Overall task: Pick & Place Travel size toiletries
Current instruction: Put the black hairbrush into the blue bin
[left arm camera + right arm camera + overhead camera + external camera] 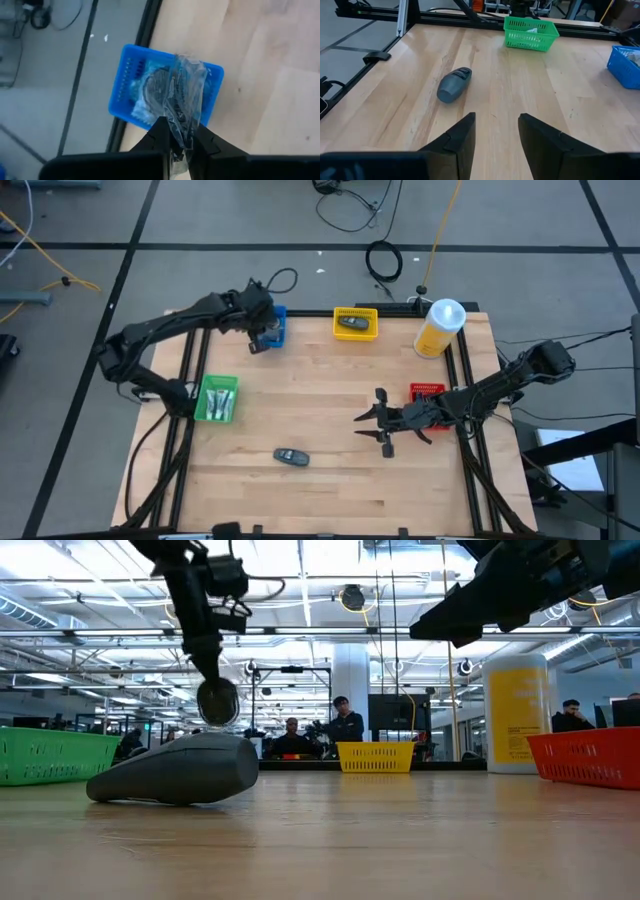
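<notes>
— Where's the grey disc in clear wrap (175,95)?
— Pinched by its crinkled wrap in the left gripper (181,145), hanging over the blue tray (131,75) at the bench's far edge, toward the far left corner. Seems to be more wrapped stuff already lying in that tray (hard to make out).

— And the dark oblong bottle (290,456)?
— Lying on its side on bare wood near the front edge, about mid-width. Untouched, well apart from both arms.

— Right gripper (372,423)?
— Partly open, holding nothing, hovering over the bench's right half, just beside the red tray (427,390) at the right edge and pointed toward that bottle.

— Other trays?
— Green tray (218,398) near the left edge with slim silver-white tubes (221,400) inside; yellow tray (355,324) at the far edge with a dark item (350,323) in it. Tall yellow bottle (440,327) upright near the far right corner.
</notes>
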`<state>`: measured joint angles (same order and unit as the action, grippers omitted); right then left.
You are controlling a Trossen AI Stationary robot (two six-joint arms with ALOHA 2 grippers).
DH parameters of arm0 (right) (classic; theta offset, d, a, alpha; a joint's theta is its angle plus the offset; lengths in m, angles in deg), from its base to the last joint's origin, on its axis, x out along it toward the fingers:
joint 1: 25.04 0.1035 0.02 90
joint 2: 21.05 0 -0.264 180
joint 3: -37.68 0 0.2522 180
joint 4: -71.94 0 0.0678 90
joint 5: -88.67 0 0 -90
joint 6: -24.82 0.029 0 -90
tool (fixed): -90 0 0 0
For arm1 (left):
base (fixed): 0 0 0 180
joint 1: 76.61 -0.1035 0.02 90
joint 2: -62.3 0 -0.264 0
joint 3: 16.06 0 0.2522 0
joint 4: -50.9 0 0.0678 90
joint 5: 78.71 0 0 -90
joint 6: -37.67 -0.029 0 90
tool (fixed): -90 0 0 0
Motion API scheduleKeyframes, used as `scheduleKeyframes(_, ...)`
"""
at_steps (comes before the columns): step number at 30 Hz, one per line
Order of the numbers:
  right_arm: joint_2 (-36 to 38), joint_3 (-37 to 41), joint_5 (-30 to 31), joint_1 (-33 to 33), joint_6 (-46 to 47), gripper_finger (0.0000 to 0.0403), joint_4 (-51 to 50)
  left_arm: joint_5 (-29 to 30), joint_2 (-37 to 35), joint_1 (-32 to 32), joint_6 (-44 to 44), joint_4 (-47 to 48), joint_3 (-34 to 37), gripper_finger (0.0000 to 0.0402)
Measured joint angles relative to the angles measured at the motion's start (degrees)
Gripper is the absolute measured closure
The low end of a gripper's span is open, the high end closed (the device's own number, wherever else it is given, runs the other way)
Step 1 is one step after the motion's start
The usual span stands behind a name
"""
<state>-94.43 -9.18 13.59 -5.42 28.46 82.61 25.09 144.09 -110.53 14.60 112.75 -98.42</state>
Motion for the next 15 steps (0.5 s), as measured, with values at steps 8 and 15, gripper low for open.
scheduleKeyframes(8, 0.0, 0.0, 0.0, 0.0, 0.6, 0.0267, -0.9, -11.2, 5.8, -7.4, -9.6, -0.2, -0.8, 0.0364)
scheduleKeyframes(15, 0.0, 0.0, 0.4, 0.0, 2.1, 0.0268, -0.9, -15.8, 7.9, -12.3, -11.4, 3.7, -3.9, 0.0362)
